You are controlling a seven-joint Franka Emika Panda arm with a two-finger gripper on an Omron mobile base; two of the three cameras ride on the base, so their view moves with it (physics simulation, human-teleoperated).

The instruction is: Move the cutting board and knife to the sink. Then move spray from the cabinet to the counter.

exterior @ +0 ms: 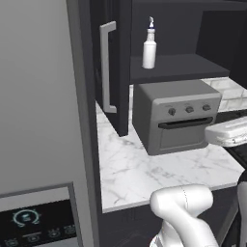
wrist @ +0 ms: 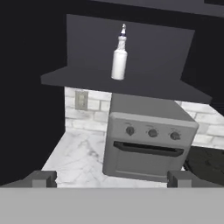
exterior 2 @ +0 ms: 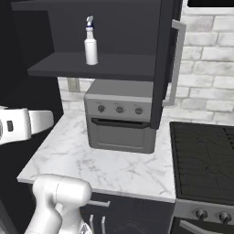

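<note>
Right up front in the hand view, the hand (wrist: 112,179) has its two dark fingertips (wrist: 43,178) spread as wide as they go, one at each bottom corner, and nothing sits between them. It's holding nothing.

Straight ahead of the hand, but well apart from it, stands the grey toaster oven (wrist: 148,146) on the white marble tabletop (wrist: 81,155). The spray (wrist: 119,54) is higher up than that: a slim white bottle standing upright on the dark shelf (wrist: 87,78) of the open cabinet (exterior: 164,34), directly above the toaster oven. So from the hand's point of view the bottle is up and slightly right of centre, far off, nowhere near the fingertips.

From the left base view, the spray (exterior: 149,46) sits toward the front edge of the shelf, with the open cabinet door (exterior: 116,72) and its long silver bar handle (exterior: 107,67) hanging to the left of it. The tall grey fridge (exterior: 43,120) fills the left side.

From the right base view, the spray (exterior 2: 91,43) is on the shelf's left part, the toaster oven (exterior 2: 119,119) below it, and a black stovetop (exterior 2: 203,157) lies to the right of the tabletop (exterior 2: 114,169). White brick wall (exterior 2: 210,68) sits behind.
</note>
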